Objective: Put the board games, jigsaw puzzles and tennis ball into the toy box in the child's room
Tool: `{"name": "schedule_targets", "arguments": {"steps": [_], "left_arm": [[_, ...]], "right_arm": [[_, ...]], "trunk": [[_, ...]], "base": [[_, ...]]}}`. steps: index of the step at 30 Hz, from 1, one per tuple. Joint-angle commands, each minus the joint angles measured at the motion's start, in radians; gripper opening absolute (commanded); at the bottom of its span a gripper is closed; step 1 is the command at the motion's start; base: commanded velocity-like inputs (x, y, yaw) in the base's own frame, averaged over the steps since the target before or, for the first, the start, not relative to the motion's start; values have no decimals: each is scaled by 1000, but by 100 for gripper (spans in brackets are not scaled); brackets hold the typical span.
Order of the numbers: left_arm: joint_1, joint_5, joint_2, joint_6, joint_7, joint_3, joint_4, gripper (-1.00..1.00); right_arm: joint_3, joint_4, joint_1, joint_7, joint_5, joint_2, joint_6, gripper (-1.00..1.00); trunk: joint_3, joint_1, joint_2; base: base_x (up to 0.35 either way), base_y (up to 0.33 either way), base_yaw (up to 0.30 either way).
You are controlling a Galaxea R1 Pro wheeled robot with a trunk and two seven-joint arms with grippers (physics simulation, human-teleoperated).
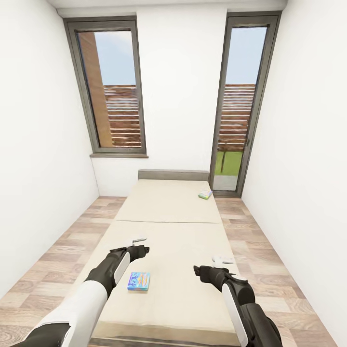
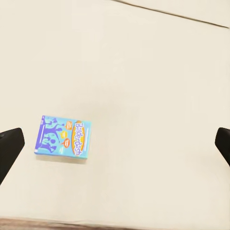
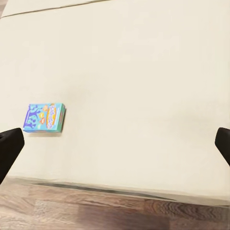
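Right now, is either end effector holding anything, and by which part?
Nothing is held. Both the left end effector and the right end effector hover open over the bed; the blue board game lies flat, untouched.

A flat rectangular board game box (image 2: pixel 63 138), light blue with dark blue figures and an orange-yellow title band, is seen lying flat on the plain beige mattress (image 2: pixel 143 86). The two black fingertips (image 2: pixel 9 148) of the left gripper (image 2: pixel 115 148) are spread wide, nothing between them. A seam crosses the mattress beyond the box.
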Motion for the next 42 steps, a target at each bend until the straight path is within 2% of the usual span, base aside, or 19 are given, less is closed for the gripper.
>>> {"name": "schedule_targets", "arguments": {"steps": [1, 16, 21, 22, 24, 35, 42], "left_arm": [[-1, 9, -1, 6, 3, 4, -2, 100], [-3, 9, -6, 31, 9, 8, -6, 100], [-31, 8, -5, 59, 13, 9, -34, 100], [-56, 8, -4, 215, 14, 9, -43, 100], [-87, 8, -2, 266, 14, 10, -51, 100], [-215, 9, 22, 354, 10, 12, -54, 100], [-234, 11, 25, 400, 3, 13, -54, 100]], "right_arm": [[0, -1, -1, -5, -8, 0, 4, 100], [3, -13, -1, -4, -6, 0, 11, 100], [4, -31, -1, -4, -6, 0, 15, 100], [4, -36, -1, -5, -7, 0, 15, 100], [5, -54, 2, -5, -7, 0, 17, 100], [5, -148, 43, -3, -8, 0, 39, 100], [6, -196, 70, -3, -8, 0, 42, 100]], "trunk": [[-3, 1, -2], [-21, 1, -2], [-29, 1, -2], [-31, 1, -2], [-34, 1, -2], [-52, 1, -2], [-63, 1, -2]], "base": [[0, 0, 0], [0, 0, 0], [0, 0, 0], [0, 0, 0], [0, 0, 0], [0, 0, 0], [0, 0, 0]]}}
